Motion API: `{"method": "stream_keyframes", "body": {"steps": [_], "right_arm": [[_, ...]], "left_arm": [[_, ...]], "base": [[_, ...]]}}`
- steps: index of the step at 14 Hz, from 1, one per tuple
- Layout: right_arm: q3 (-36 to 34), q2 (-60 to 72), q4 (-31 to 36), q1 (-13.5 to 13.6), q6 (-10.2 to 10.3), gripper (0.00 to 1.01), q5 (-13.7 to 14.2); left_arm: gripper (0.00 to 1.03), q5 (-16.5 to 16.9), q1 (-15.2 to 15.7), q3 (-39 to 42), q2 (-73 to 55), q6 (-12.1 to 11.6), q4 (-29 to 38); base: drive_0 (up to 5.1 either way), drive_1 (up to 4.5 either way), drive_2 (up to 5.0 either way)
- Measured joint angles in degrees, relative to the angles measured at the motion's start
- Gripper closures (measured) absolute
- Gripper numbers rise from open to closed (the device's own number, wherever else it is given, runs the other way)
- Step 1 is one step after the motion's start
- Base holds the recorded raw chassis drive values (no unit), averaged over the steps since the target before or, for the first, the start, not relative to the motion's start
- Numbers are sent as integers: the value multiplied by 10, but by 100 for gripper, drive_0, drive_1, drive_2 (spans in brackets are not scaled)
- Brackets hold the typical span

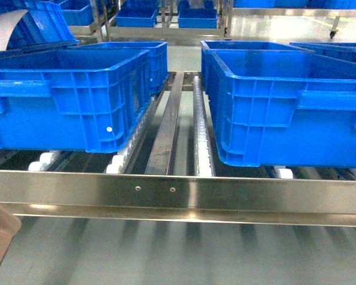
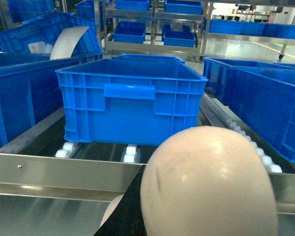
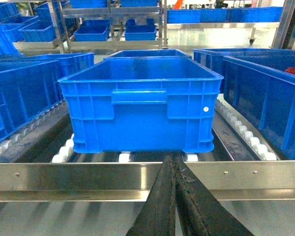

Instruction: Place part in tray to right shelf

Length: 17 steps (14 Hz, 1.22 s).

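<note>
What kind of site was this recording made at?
Most likely a warehouse or factory parts store. Large blue crates sit on a stainless-steel shelf with roller tracks, and further racks of crates stand behind on a polished floor.

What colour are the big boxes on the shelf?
The crates on the right shelf are bright blue, clearest in the right wrist view.

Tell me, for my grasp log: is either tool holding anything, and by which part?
Right tool: shut, empty. Left tool: partly hidden behind a pale, rounded part; hold cannot be told.
</note>
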State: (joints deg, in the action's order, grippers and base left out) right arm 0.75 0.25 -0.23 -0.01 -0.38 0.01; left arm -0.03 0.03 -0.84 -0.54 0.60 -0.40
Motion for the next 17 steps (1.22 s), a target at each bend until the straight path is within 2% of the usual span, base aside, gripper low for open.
{"method": "stream_keyframes", "body": {"steps": [1,3,5,6,17], "right_arm": [[0,0,0,0,0,99,0],[0,0,0,0,0,37,0],[0,0,0,0,0,4,0],[0,0,0,0,1,2,0],[0,0,0,0,1,3,0]], "left_arm": [[87,0,0,0,0,0,-3],[87,0,0,0,0,0,-1],[87,0,0,0,0,0,-1],[87,0,0,0,0,0,-1],[87,0,0,0,0,0,-1]], "base": [[0,0,0],[0,0,0],[0,0,0],[0,0,0],[0,0,0]]}}
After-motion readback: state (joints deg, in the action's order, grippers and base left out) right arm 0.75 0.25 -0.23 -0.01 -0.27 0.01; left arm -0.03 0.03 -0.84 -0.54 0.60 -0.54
